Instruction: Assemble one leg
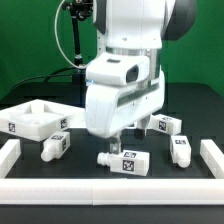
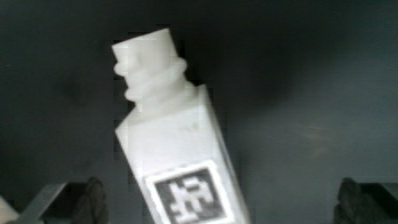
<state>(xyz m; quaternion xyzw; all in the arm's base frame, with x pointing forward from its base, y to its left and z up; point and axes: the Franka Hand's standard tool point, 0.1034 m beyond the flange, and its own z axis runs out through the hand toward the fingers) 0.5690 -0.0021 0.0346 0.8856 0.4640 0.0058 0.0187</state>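
A leg (image 1: 123,163) lies on its side on the black table near the front, tag facing up. In the wrist view the leg (image 2: 166,130) fills the middle, with its threaded end pointing away and its tag close to the jaws. My gripper (image 1: 118,147) hangs just above this leg. It is open, with the dark fingertips (image 2: 71,200) on either side of the leg's tagged end and not touching it; the leg lies nearer one finger. Three more legs lie on the table: one (image 1: 55,146) at the exterior view's left and two (image 1: 165,124) (image 1: 180,150) at its right.
The big white square tabletop (image 1: 22,123) with raised rim lies at the exterior view's left. White border bars run along the front (image 1: 110,190), left (image 1: 8,155) and right (image 1: 213,155) of the work area. Black cables hang behind the arm.
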